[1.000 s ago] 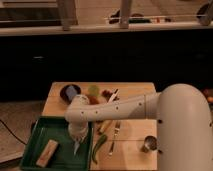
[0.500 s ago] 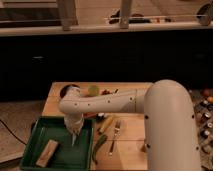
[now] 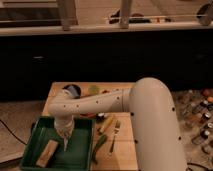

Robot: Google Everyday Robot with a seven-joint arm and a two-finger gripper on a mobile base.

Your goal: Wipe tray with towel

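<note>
The dark-green tray point(image 3: 82, 150) lies at the lower left, at the front-left corner of the wooden board. My white arm reaches from the right across the board and bends down over the tray. My gripper point(image 3: 64, 132) points down above the tray's middle. It is shut on the towel point(image 3: 65, 142), a pale limp strip that hangs from it and tapers to a point just above the tray floor. A tan rectangular block point(image 3: 47, 153) lies in the tray, front left of the towel.
On the wooden board point(image 3: 125, 155) right of the tray lie a fork point(image 3: 114, 136), a green vegetable point(image 3: 99, 146) and a yellowish piece point(image 3: 106, 124). A dark bowl point(image 3: 73, 90) and food bits sit at the back. Bottles point(image 3: 200, 107) stand at the right.
The arm has swung left and its elbow now fills less of the right side. The gripper and hanging towel have shifted left and slightly nearer over the tray.
</note>
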